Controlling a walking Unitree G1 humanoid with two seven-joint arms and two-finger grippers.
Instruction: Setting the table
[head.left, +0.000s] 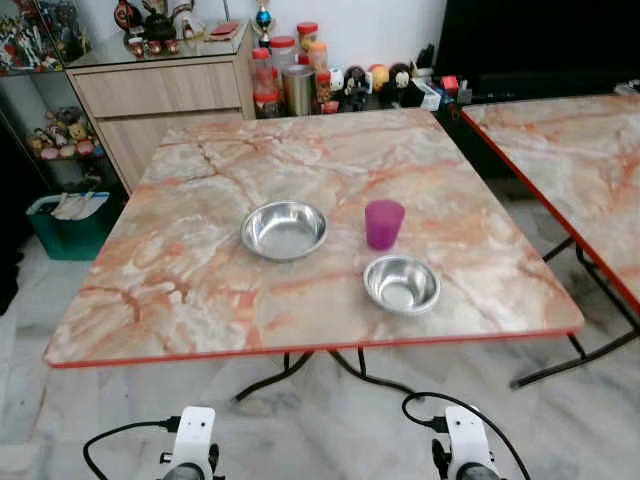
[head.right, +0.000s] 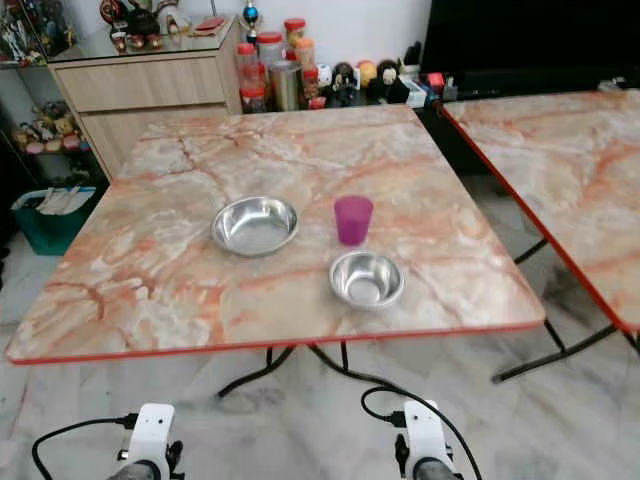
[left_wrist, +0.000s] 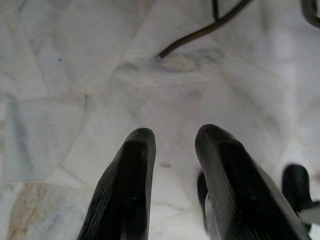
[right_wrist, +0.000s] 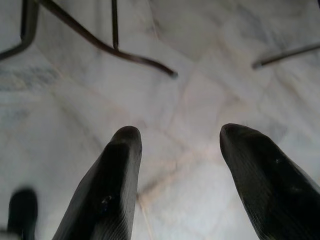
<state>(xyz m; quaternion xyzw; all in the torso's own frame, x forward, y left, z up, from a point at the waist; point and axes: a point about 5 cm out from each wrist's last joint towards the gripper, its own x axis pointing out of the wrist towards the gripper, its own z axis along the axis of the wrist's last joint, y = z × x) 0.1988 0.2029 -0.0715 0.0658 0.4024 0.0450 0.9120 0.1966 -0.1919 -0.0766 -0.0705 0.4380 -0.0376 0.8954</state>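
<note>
A marble-patterned table (head.left: 200, 290) with a red edge stands in front of me. Near its middle lies a large steel bowl (head.left: 284, 229). To the right of it stands a purple cup (head.left: 384, 223), upright. A smaller steel bowl (head.left: 401, 284) sits just in front of the cup, close to the near edge. Both arms hang low before the table, the left wrist (head.left: 190, 445) and the right wrist (head.left: 465, 445) at the bottom of the head view. My left gripper (left_wrist: 172, 137) is open over the floor, holding nothing. My right gripper (right_wrist: 180, 135) is open wider, also with nothing in it.
A second marble table (head.left: 580, 160) stands close on the right. Behind are a wooden cabinet (head.left: 160, 90), jars (head.left: 290, 80) and figurines on a raised surface, and a green bin (head.left: 70, 225) at the left. Black table legs (right_wrist: 110, 47) curve over the marble floor.
</note>
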